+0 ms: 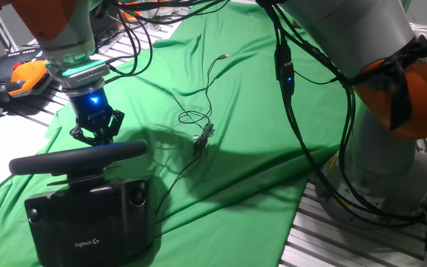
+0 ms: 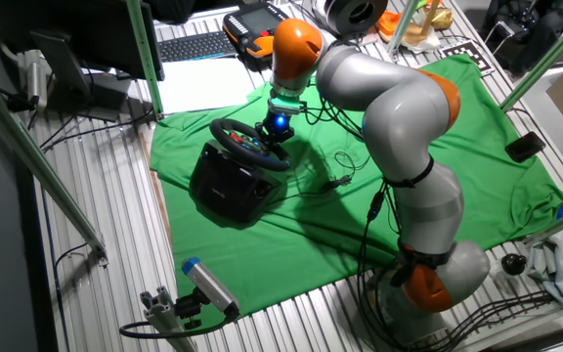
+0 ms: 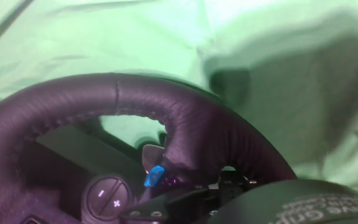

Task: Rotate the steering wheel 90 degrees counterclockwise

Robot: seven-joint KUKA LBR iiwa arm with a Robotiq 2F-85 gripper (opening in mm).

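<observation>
The steering wheel (image 1: pixel 76 158) is a black padded rim on a boxy black base (image 1: pixel 87 222) with a white Logitech logo, standing on the green cloth. It also shows in the other fixed view (image 2: pixel 247 145). In the hand view the rim (image 3: pixel 123 99) arcs very close across the frame, with a small blue light (image 3: pixel 155 177) near the hub buttons. My gripper (image 1: pixel 96 138), black with a blue light above it, comes down at the rim's far side. Its fingertips sit against or just behind the rim. They are shut and do not clamp it.
A thin cable (image 1: pixel 202 122) lies coiled on the green cloth (image 1: pixel 250 81) right of the wheel. An orange-and-black tool (image 1: pixel 24 76) lies at the back left. The arm's grey body (image 1: pixel 376 141) stands at the right, on the slatted metal table (image 1: pixel 317 237).
</observation>
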